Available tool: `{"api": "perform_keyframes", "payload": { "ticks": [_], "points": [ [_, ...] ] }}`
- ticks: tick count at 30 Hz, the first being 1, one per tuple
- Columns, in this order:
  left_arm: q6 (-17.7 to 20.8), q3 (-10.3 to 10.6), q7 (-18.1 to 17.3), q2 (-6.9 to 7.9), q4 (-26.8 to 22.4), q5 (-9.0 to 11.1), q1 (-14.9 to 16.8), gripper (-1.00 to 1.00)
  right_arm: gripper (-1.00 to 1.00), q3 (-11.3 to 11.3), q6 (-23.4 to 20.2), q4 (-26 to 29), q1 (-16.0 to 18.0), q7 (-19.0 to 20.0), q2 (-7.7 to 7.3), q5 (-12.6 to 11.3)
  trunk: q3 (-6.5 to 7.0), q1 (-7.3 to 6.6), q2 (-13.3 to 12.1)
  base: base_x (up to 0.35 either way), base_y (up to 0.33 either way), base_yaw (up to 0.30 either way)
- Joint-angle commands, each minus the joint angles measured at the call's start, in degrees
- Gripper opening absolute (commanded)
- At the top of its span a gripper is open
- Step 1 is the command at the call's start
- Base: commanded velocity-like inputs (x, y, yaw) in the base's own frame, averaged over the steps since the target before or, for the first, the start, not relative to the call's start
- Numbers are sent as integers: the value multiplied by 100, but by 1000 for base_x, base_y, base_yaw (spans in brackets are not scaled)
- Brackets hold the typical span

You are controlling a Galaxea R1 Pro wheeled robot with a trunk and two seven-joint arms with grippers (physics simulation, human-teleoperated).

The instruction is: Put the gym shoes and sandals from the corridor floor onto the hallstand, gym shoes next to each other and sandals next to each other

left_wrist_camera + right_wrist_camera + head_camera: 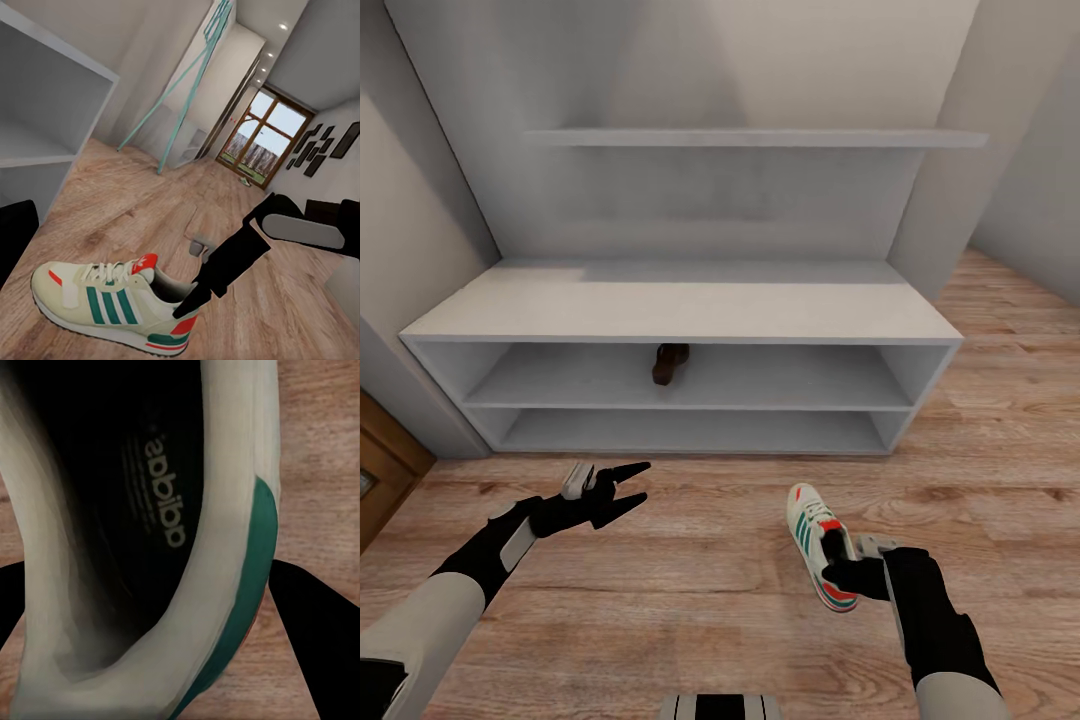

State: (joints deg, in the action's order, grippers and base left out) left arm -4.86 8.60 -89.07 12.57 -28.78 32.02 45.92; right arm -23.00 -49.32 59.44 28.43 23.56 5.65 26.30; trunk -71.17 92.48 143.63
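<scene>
One gym shoe, cream-white with green stripes and a red-orange heel tab, sits low over the corridor floor in front of the hallstand. My right gripper is shut on its heel end. In the right wrist view its black fingers flank the shoe's dark inside. The left wrist view has the same gym shoe sole down, with the right arm's fingers at its heel. One dark brown sandal lies on the hallstand's upper open shelf. My left gripper hangs open, holding nothing, left of the shoe.
The hallstand's higher shelf spans the wall above the bench top. A wooden door stands at the left edge. Pale walls close in on both sides of the rack. Down the corridor are a glass door and black-framed pictures.
</scene>
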Motion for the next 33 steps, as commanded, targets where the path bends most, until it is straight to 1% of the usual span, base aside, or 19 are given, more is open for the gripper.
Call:
{"api": "perform_keyframes", "payload": {
  "ticks": [1,5,8,9,11,12,13,14,16,17,18,20,21,22,23,25,27,30,33],
  "points": [
    [-50,50,2,8,4,58,5,100,-100,-2,-10,7,4,48,8,60,-5,-1,2,0,0,0],
    [-50,53,3,2,4,58,5,100,-100,48,55,7,6,14,13,59,-5,-1,2,0,0,0],
    [-50,55,3,-4,4,58,5,100,-100,65,404,6,14,-233,20,59,-5,-1,2,0,0,0],
    [-50,56,3,-6,4,58,5,100,-100,72,629,6,17,-458,23,56,-5,-1,2,0,0,0],
    [-50,60,3,-12,4,58,5,100,-100,80,1197,6,20,-1183,29,53,-5,-1,2,0,0,0],
    [-50,60,3,-13,4,58,5,100,-100,81,1330,5,20,-1373,29,52,-5,-1,2,0,0,0],
    [-50,62,3,-16,4,58,3,100,-100,112,1790,0,21,-2084,38,30,-5,-1,2,0,0,0],
    [-50,62,3,-16,4,58,3,100,-100,144,1880,0,22,-2228,44,13,-5,-1,2,0,0,0],
    [-50,62,3,-17,4,58,4,100,-100,330,2084,2,28,-2544,63,-48,-5,-1,2,0,0,0],
    [-50,61,3,-17,4,58,4,100,-100,529,2163,3,64,-2668,71,-98,-5,-1,2,0,0,0],
    [-50,58,3,-18,4,58,4,100,-100,891,2232,5,132,-2777,78,-201,-5,-1,2,0,0,0],
    [-50,57,3,-18,4,58,4,100,-100,1151,2258,5,159,-2819,80,-287,-5,-1,2,0,0,0],
    [-50,58,2,-18,4,58,5,100,-100,1549,2281,6,182,-2854,83,-445,-5,-1,2,0,0,0],
    [-50,60,2,-18,4,58,5,100,-100,1804,2292,6,191,-2868,84,-569,-5,-1,2,0,0,0],
    [-50,61,3,-18,4,58,5,100,-100,2016,2300,6,197,-2877,84,-703,-5,-1,2,0,0,0],
    [-50,62,3,-18,4,58,5,100,-100,2222,2311,6,202,-2884,85,-922,-5,-1,2,0,0,0],
    [-50,62,3,-18,4,58,5,100,-100,2329,2341,6,204,-2888,85,-1178,-5,-1,2,0,0,0],
    [-50,57,3,-18,4,58,3,100,-100,2417,2394,6,206,-2891,82,-1825,-5,-1,2,0,0,0],
    [-50,55,2,-18,4,58,4,100,-100,2439,2411,6,206,-2892,78,-2330,-5,-1,2,0,0,0]
  ]
}}
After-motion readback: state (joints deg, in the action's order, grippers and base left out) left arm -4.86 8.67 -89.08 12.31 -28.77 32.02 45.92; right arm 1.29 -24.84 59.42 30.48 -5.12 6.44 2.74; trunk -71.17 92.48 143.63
